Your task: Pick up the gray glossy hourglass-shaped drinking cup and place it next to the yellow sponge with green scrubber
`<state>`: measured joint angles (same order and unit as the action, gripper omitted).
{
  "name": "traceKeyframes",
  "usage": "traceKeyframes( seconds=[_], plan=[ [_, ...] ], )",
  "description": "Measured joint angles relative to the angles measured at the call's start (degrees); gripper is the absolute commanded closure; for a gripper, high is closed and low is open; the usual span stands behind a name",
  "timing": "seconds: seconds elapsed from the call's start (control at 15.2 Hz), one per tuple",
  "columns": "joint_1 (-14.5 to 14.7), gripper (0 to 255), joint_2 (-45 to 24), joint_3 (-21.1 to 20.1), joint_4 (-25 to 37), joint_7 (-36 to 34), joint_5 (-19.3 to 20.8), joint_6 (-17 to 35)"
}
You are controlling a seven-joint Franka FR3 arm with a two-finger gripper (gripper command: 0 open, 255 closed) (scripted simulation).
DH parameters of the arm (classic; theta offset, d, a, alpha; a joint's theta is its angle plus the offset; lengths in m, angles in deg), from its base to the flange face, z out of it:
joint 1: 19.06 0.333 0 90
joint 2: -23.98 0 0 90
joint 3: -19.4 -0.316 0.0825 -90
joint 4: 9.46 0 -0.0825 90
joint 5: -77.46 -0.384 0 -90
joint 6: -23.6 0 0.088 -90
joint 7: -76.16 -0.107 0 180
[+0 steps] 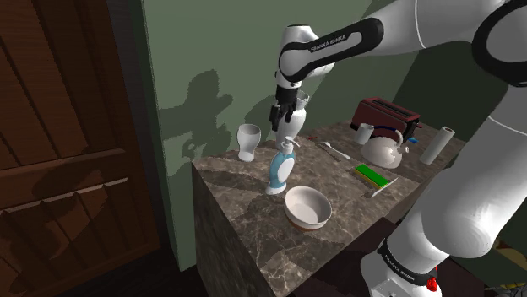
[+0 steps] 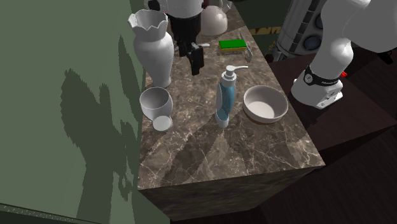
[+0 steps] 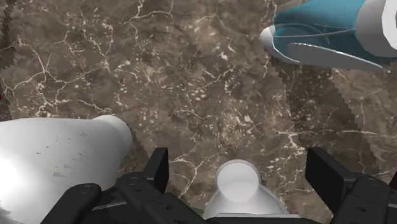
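Your end effector (image 2: pixel 195 66) hangs wide open, gripping nothing, above the veined marble tabletop (image 2: pixel 210 153), near the glossy pale waisted cup (image 2: pixel 154 102).

Shoulder view: high off a counter (image 1: pixel 241 190) corner, looking across. Second exterior: steeply down from the same end, seemingly nearer. Wrist: close over the same top.

Plainly a home kitchen, going by the shoulder view: dark marble counter (image 1: pixel 245 228) bearing a white bowl (image 1: pixel 306 207), with red toaster (image 1: pixel 384 112) and white kettle (image 1: pixel 384 152) toward two o'clock of it, sponge (image 1: pixel 372 177) nearer, pump soap bottle (image 1: pixel 281 169) at eleven. Panelled wooden door (image 1: pixel 67 143) at nine o'clock, green wall (image 1: pixel 211 51) behind.
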<state>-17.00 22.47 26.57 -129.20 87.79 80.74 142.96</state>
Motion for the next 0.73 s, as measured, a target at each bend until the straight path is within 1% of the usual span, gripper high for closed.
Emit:
traceKeyframes(
  seconds=[0.2,0.53,0.66,0.73],
  plan=[
    [-0.2,0,-6.6,0.0,5.8,1.2,-1.0,1.7],
    [-0.7,0,-17.3,-0.4,16.5,2.7,-2.5,3.0],
    [-1.0,0,-22.0,-0.7,21.9,3.3,-3.1,2.9],
    [-1.1,0,-23.3,-0.7,23.0,3.4,-3.2,3.2]
  ],
)
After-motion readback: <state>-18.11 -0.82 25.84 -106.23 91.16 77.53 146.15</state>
